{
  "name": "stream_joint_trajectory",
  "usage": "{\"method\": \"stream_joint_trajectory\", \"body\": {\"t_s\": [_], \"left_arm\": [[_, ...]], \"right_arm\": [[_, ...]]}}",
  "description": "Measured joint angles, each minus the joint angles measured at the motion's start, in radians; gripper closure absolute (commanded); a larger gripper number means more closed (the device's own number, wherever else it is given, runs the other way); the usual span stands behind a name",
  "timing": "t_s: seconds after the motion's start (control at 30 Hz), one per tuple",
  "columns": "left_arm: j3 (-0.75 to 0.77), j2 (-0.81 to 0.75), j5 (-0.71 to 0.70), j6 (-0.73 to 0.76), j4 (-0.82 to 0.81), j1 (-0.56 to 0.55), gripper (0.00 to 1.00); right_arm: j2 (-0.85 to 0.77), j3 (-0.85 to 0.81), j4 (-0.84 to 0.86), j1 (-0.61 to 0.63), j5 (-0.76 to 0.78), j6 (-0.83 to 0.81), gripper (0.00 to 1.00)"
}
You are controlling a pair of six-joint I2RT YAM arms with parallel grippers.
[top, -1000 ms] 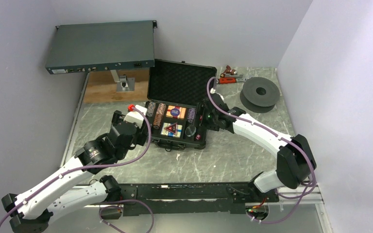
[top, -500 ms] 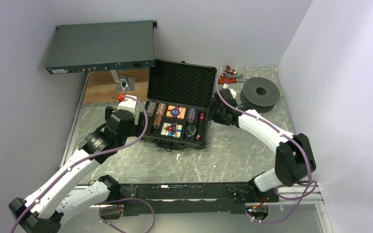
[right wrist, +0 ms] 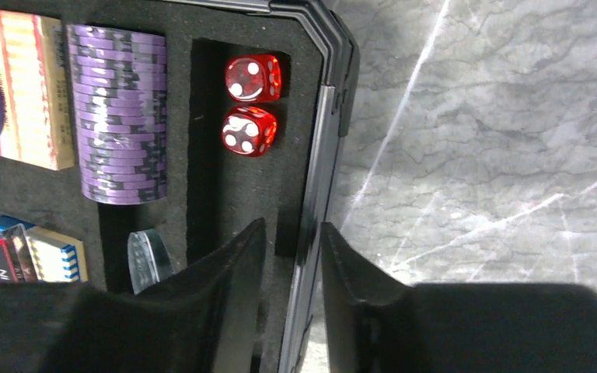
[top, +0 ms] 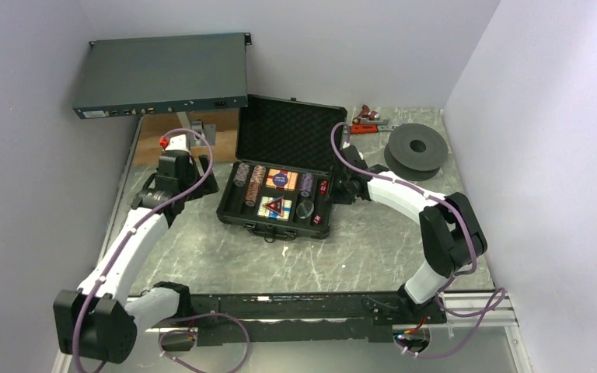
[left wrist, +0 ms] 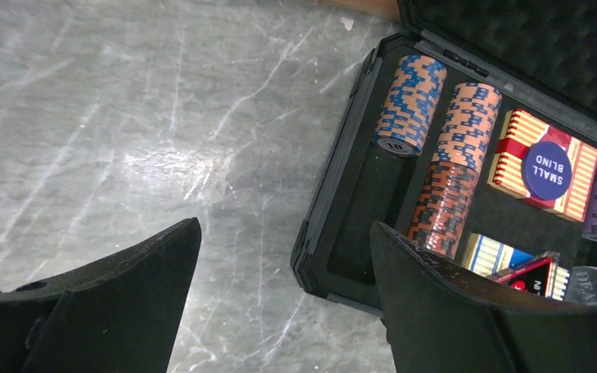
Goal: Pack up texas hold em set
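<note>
The black case lies open mid-table, its foam-lined lid standing up at the back. Its tray holds striped chips, purple chips, two card decks, a triangular marker and red dice. My left gripper hangs open over the table just left of the case, the case's near-left corner showing between its fingers. My right gripper straddles the case's right wall, one finger over the foam, the other outside. Its jaws are narrow, with a slit left on the inner side.
A grey-blue rack unit stands raised at the back left above a wooden board. A black spool and a small red tool lie at the back right. Walls close in on the left, back and right.
My left arm has pulled back and to the left, away from the case's left side. My right gripper has narrowed a lot and settled over the case's right wall.
</note>
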State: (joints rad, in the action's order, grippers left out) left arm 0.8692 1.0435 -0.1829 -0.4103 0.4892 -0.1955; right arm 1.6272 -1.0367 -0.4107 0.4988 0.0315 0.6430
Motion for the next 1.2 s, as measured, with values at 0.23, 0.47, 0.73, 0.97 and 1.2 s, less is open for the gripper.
{"method": "stream_joint_trajectory", "body": {"t_s": [0.23, 0.47, 0.73, 0.97, 1.2], "left_arm": [[-0.031, 0.167, 0.108, -0.05, -0.13, 0.065, 0.23], [-0.037, 0.36, 0.16, -0.106, -0.259, 0.105, 0.33], [-0.047, 0.465, 0.247, -0.126, -0.363, 0.106, 0.48], [-0.047, 0.548, 0.321, -0.124, -0.427, 0.093, 0.53], [0.011, 0.601, 0.269, -0.077, -0.45, -0.006, 0.54]], "right_arm": [[0.002, 0.026, 0.033, -0.008, -0.016, 0.006, 0.91], [-0.032, 0.087, 0.101, -0.037, -0.054, 0.021, 0.93], [-0.093, 0.197, 0.219, -0.09, -0.135, 0.049, 0.92], [-0.158, 0.277, 0.259, -0.113, -0.151, 0.068, 0.87], [-0.259, 0.352, 0.229, -0.128, -0.117, 0.096, 0.82]]}}
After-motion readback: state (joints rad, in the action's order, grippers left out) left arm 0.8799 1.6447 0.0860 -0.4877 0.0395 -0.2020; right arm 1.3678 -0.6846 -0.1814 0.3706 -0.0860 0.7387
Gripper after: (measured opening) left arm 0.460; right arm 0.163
